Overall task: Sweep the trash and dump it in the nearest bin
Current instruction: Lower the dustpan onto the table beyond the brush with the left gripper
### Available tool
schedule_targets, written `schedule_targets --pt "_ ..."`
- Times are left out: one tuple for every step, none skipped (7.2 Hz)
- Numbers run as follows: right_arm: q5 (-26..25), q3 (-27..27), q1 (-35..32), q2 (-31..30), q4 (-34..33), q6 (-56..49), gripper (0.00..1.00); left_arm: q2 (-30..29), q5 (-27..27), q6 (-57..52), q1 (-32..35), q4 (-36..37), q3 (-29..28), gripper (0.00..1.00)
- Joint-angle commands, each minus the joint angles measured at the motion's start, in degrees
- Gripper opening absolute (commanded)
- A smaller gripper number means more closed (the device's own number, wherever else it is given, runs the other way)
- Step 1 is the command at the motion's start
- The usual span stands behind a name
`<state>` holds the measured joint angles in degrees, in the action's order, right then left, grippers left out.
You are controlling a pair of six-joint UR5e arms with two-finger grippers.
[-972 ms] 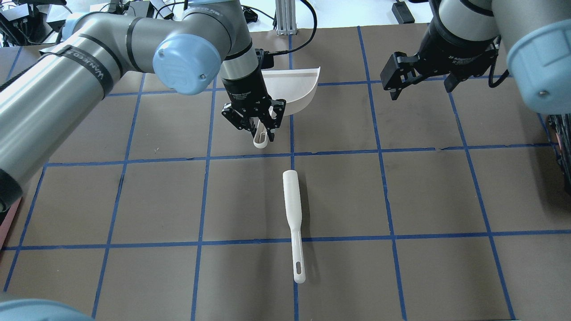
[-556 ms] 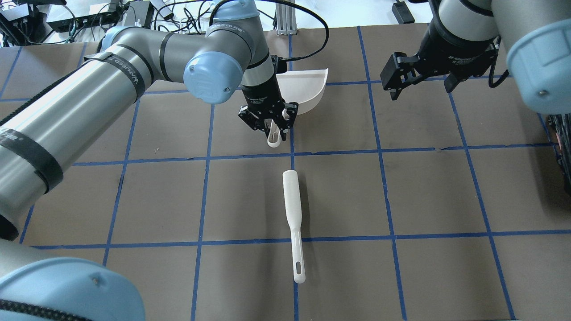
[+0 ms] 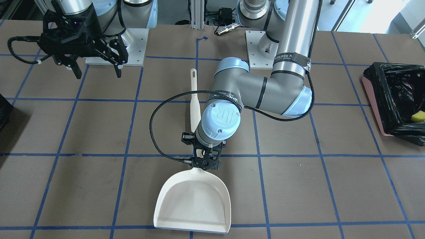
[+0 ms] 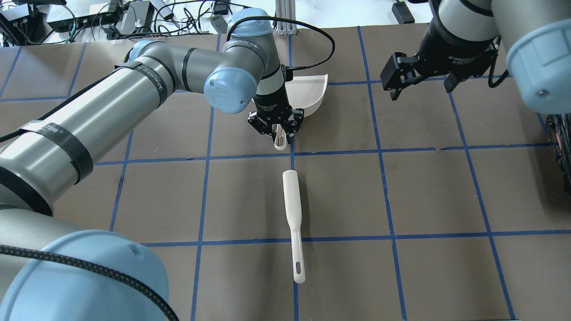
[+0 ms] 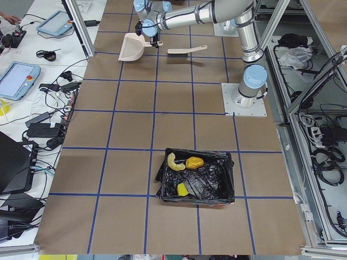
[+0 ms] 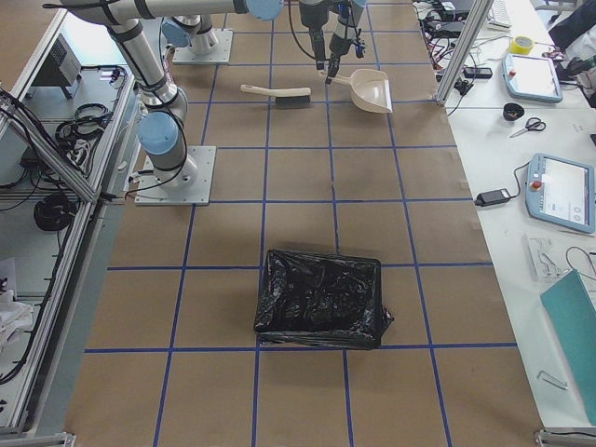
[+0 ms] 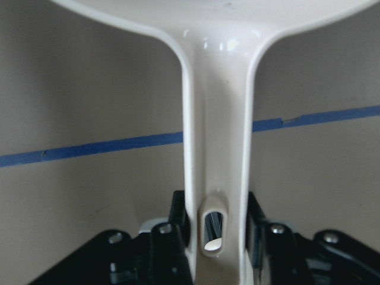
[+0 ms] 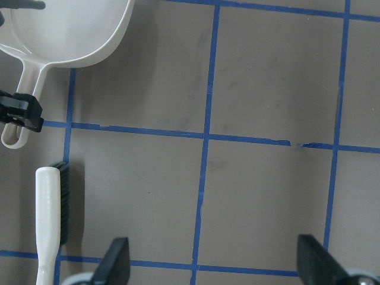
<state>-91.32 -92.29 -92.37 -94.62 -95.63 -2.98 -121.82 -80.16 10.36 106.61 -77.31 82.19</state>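
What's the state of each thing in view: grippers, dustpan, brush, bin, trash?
left gripper: shut on the dustpan handle
right gripper: open, empty, above the table
dustpan: empty, held by its handle
brush: lying on the table, not held
bin: lined with a black bag, holding three pieces
bread lump: in the bin
crescent piece: in the bin
yellow sponge: in the bin
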Motion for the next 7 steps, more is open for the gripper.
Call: schedule_targets --pt "0.00 0.00 0.00 -0.03 0.00 0.00 1.00 -0.34 -1.41 -0.51 0.09 0.31 -0.01 0.00" --pt "0.00 0.00 0.00 -0.03 0.00 0.00 1.00 -0.43 -1.32 -0.17 0.87 0.58 -0.01 0.00" --pt "0.00 0.00 0.00 0.05 0.00 0.00 1.00 -0.43 -0.97 0.62 1.40 0.58 -0.01 0.00" --pt "0.00 0.00 0.00 0.05 0.00 0.00 1.00 -0.52 -0.88 1.93 1.41 0.50 -0.01 0.00" --pt "0.00 -0.09 0.00 0.05 0.00 0.00 1.00 -0.61 -0.88 2.20 1.41 0.50 -0.01 0.00" --pt "0.00 -0.09 0.00 -0.03 0.00 0.00 1.00 -0.78 -0.97 2.29 1.41 0.50 0.08 0.00" --pt "0.00 -0.09 0.00 -0.03 0.00 0.00 1.00 -1.13 -0.71 3.51 1.49 0.58 0.08 0.00"
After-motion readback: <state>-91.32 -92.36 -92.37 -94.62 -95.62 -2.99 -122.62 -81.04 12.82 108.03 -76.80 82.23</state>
